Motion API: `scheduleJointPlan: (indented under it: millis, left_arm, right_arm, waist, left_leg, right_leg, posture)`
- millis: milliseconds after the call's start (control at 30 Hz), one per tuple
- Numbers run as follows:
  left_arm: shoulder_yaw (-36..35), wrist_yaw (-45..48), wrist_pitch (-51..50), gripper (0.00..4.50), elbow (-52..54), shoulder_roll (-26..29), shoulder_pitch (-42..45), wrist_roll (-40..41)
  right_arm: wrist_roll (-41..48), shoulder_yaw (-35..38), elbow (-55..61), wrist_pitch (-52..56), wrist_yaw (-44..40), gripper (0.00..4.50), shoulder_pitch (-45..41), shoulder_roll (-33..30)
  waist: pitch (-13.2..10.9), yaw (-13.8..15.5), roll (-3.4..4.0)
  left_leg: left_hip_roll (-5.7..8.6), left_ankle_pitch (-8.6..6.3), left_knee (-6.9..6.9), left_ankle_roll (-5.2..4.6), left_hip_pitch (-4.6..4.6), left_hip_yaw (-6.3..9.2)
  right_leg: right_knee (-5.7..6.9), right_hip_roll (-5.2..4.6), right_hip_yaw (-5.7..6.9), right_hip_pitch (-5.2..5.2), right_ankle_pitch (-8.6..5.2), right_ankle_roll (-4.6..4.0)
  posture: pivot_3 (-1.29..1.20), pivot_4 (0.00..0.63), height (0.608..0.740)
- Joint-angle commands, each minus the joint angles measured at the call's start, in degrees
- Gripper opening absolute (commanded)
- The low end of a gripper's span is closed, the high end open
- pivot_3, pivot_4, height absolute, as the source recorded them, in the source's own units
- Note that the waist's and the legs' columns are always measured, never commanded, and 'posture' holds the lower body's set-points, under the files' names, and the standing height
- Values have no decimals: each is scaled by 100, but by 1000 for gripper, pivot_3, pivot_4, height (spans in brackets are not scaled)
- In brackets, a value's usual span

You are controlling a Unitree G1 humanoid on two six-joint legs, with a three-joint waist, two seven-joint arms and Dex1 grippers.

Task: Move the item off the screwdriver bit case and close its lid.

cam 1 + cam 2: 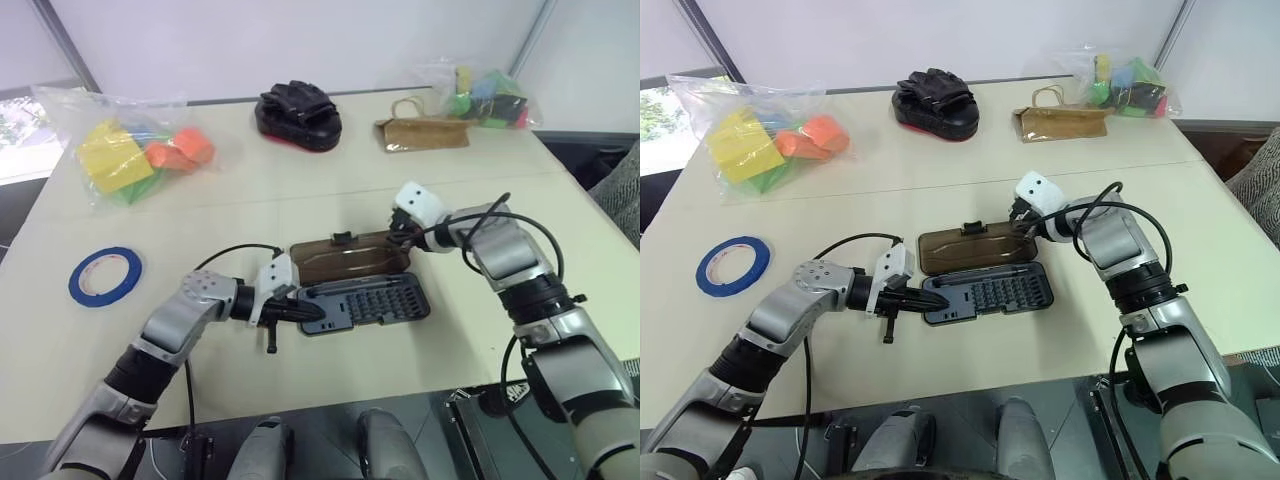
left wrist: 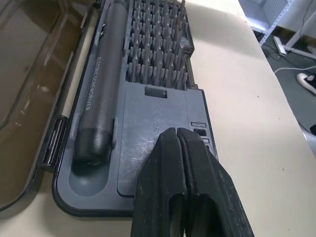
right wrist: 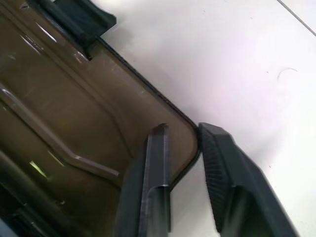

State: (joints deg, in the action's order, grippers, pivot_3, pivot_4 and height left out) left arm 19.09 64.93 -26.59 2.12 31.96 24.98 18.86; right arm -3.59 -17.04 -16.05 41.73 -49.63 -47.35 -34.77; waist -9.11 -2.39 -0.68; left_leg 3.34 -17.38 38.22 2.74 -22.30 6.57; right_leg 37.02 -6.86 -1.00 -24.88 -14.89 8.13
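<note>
While open, screwdriver bit case (image 1: pixel 365 302), smoky-brown lid (image 1: pixel 345 256)

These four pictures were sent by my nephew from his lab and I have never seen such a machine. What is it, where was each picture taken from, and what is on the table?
It is a two-armed robot. The two wide pictures come from cameras in its head, looking down over its arms. The two close-ups come from a camera on each wrist.

On the table lies the screwdriver bit case, open, with the lid folded back flat. The left gripper, shut, rests on the tray's near end. The right gripper is closing on the lid's corner between its fingers.

Further off lie a roll of blue tape, two bags of coloured blocks, a black padded mitt and a brown paper bag.
</note>
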Motion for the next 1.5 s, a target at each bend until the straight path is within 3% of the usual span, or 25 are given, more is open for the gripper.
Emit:
scheduleJointPlan:
  millis: [33,400,667,1033,1500]
  left_arm:
    - [50,-153,-26,0,-123,-8,-84,-235]
    - [-4,-241,-63,0,-66,-85,-98,-241]
    - [-103,-340,-110,0,-175,-152,-56,-217]
    - [-244,-448,-83,0,-328,-211,4,-241]
    - [-285,-485,50,0,-395,-212,-4,-292]
  right_arm:
    - [26,-18,65,-97,-127,21,-12,37]
    - [-34,-7,500,-106,-166,21,87,-20]
    - [-473,127,2005,-916,147,21,725,-650]
    - [-718,634,3659,-922,716,21,1684,-811]
    - [-760,904,4526,-903,834,21,2216,-887]
  waist:
    - [4,-5,-3]
    - [4,-4,-1]
    - [4,6,-1]
    - [4,16,-1]
    - [4,26,-1]
  left_leg:
    - [0,0,-1,0,5,0]
    - [-1,-1,-1,-1,24,0]
    - [-1,-1,-3,-1,24,-1]
    - [-2,-1,-3,-2,24,-3]
    - [-1,-2,-3,-3,24,-6]
  right_leg:
    - [0,0,0,4,0,0]
    - [1,1,-1,19,0,0]
    - [0,1,-1,18,0,0]
    - [-1,2,-2,18,0,0]
    - [-1,2,-4,19,0,0]
  posture:
    - [0,150,740]
    - [0,150,740]
    - [0,150,740]
    - [0,150,740]
    - [0,150,740]
